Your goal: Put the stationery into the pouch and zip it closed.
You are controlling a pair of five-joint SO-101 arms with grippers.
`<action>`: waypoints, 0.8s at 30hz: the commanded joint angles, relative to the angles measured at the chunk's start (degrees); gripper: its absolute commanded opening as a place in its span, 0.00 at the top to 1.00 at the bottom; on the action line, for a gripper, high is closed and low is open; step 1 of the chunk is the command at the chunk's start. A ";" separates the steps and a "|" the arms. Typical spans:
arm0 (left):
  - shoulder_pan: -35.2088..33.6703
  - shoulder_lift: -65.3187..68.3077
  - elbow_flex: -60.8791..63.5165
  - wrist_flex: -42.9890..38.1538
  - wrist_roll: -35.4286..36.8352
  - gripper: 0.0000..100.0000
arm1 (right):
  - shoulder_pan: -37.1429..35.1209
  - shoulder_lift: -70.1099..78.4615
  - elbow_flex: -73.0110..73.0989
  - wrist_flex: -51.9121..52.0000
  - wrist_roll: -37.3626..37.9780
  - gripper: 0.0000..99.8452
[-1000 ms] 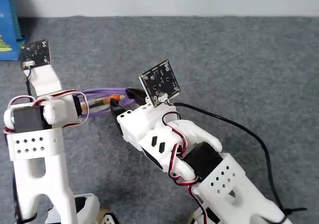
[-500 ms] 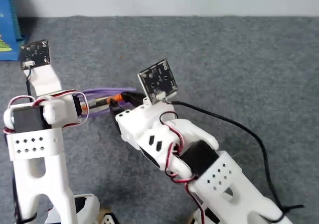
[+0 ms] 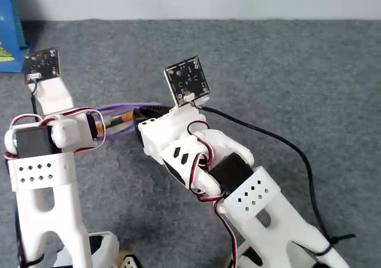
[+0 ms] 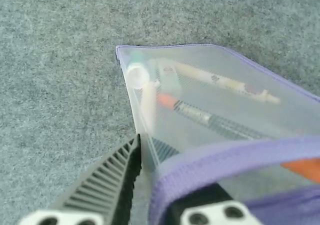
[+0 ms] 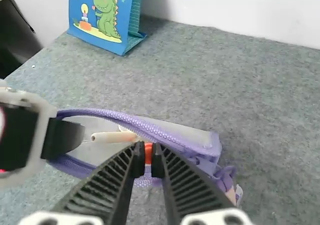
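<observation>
From the high view, the see-through plastic pouch with purple zip edging [image 3: 119, 109] is held up above the grey felt-covered bench [image 3: 286, 71], right between the two arms. The left gripper [image 3: 95, 126] is at one end of it and the right gripper [image 3: 141, 118] is at the other. An orange pen [image 3: 122, 118] runs along the pouch's open rim between them. A blue gift bag [image 3: 9, 36] sits in the far corner, well away from everything.

In the left wrist view, the left gripper [image 4: 150, 177] has its jaws clamped on the pouch [image 4: 225, 95], with the purple rim pinched between the black toothed jaw and the other one. Through the plastic you can see a cream pen [image 4: 220, 80], a dark grey pen with an orange tip [image 4: 210, 119] and something white-capped [image 4: 137, 74] tucked into the far corner. All of them are inside.

In the right wrist view, the right gripper [image 5: 147, 154] has its jaws almost together, with the orange pen [image 5: 148, 157] showing between them right at the zip edge of the pouch [image 5: 172, 134]. The zip looks open along most of the rim. A white pen tip [image 5: 112, 137] shows inside the opening, next to the left gripper [image 5: 60, 135], which grips the other end. The blue bag with the green dinosaur [image 5: 105, 15] stands back near the wall.
</observation>
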State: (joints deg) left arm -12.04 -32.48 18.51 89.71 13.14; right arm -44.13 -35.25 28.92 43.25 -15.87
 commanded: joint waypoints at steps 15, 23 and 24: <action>-0.18 -0.53 -0.57 -1.41 -0.53 0.99 | -1.10 -6.29 -2.64 4.09 2.73 0.99; -0.18 -0.53 -0.57 -1.41 -0.53 0.99 | -3.03 -5.67 -1.67 3.82 0.79 0.78; -0.18 -0.53 -0.57 -1.41 -0.53 0.99 | -2.86 -4.97 -1.76 3.74 0.79 0.79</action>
State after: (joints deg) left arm -11.96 -32.48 18.51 89.71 13.14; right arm -46.77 -40.09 28.40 47.03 -14.46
